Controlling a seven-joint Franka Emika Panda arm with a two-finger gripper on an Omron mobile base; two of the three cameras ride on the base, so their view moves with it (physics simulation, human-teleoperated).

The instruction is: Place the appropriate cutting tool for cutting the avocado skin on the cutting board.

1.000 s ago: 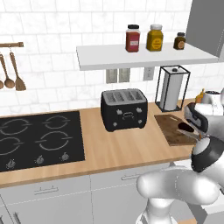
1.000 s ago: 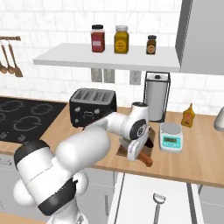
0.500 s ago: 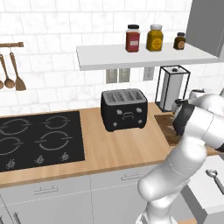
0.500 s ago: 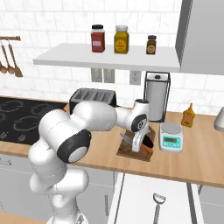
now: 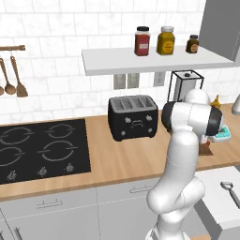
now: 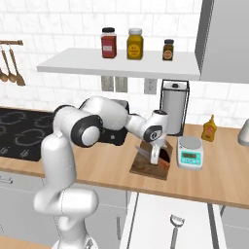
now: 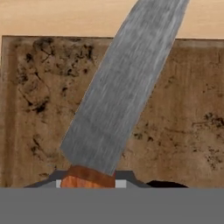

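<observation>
the wooden counter (image 6: 97, 168) ran wide under my arm, with the black hob (image 5: 37, 150) at its left end and the white shelf (image 6: 121, 65) above carrying three jars. the black toaster (image 5: 132, 116) stood at the middle of the counter, mostly hidden behind my arm from the right base camera. beside it to the right lay the cutting board (image 6: 151, 168), a dark brown slab with grain and stains, and just beyond its right edge sat the white-and-teal scale (image 6: 190, 152), with the paper towel holder (image 6: 174, 108) behind. my gripper (image 6: 154, 156) hung right over the board, pointing down at it. it was clamped on the knife (image 7: 120, 92) at the orange-red handle, whose top showed between my fingers in the hand camera, and the silver blade slanted out across the board's surface; i couldn't tell whether the tip touched the wood. a small dark lump at the board's right side may have been the avocado (image 7: 164, 184), though too little of it showed to be sure.
</observation>
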